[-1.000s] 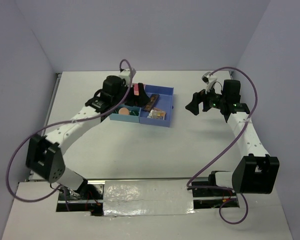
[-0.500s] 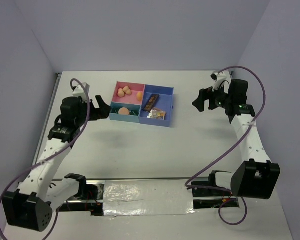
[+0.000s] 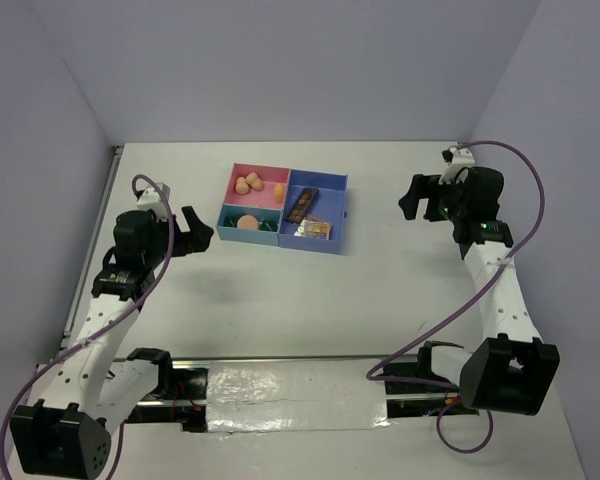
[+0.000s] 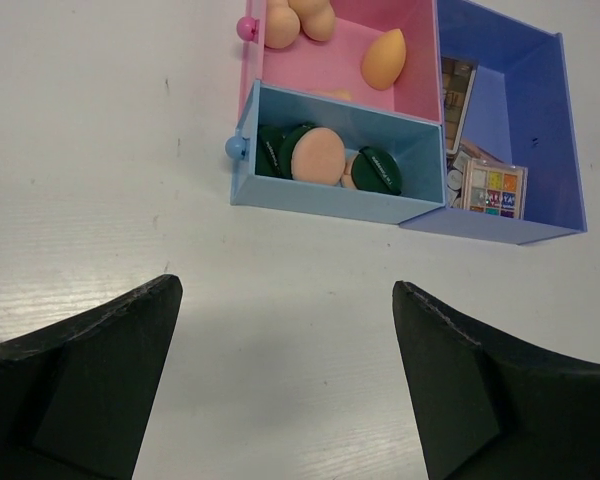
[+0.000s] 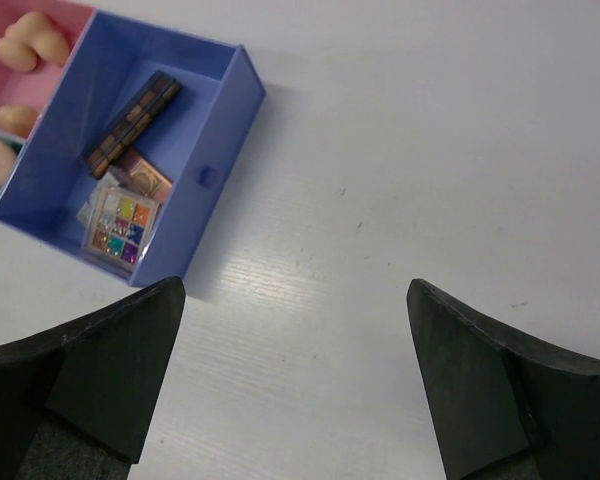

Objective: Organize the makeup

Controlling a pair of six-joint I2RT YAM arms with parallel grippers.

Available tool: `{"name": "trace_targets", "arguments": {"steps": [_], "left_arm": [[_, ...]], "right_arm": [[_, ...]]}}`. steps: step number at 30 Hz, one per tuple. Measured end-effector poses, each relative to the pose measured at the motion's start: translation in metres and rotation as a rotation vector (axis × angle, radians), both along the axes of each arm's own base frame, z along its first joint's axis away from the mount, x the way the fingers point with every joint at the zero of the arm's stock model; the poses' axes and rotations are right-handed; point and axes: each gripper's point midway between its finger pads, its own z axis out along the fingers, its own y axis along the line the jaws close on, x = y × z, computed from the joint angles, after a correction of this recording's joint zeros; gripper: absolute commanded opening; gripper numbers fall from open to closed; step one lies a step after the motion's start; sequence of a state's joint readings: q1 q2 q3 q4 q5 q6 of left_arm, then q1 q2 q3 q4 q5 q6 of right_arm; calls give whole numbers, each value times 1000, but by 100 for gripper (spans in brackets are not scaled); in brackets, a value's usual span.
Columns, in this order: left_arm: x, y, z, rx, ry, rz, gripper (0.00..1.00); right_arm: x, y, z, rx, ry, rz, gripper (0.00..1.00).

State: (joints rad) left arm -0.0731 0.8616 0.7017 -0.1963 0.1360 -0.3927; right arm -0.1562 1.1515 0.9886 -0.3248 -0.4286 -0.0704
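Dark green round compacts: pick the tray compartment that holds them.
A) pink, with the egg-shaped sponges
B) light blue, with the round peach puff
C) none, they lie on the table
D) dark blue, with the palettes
B: the left wrist view shows the dark green round compacts beside the round peach puff inside the light blue compartment.

Likely lab: white table (image 3: 280, 295), plain walls (image 3: 280, 70)

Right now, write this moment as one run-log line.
left gripper open, empty | right gripper open, empty | makeup sorted inside tray | grippers apart from tray
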Motion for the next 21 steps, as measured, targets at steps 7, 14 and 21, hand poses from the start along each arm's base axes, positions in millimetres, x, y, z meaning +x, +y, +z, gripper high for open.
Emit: {"name": "trace_targets", "arguments": {"steps": [7,14,21], "left_arm": [[-1,0,3,-4,-9,-2,99],[0,0,3,-7,-9,0,99],[-1,1,3,-7,-11,2,99]], "right_arm": [[0,-11,5,3,-23,-88,99],[1,-15,-1,-1,-15,-113,99],[2,-15,-7,0,-4,-114,100]]}}
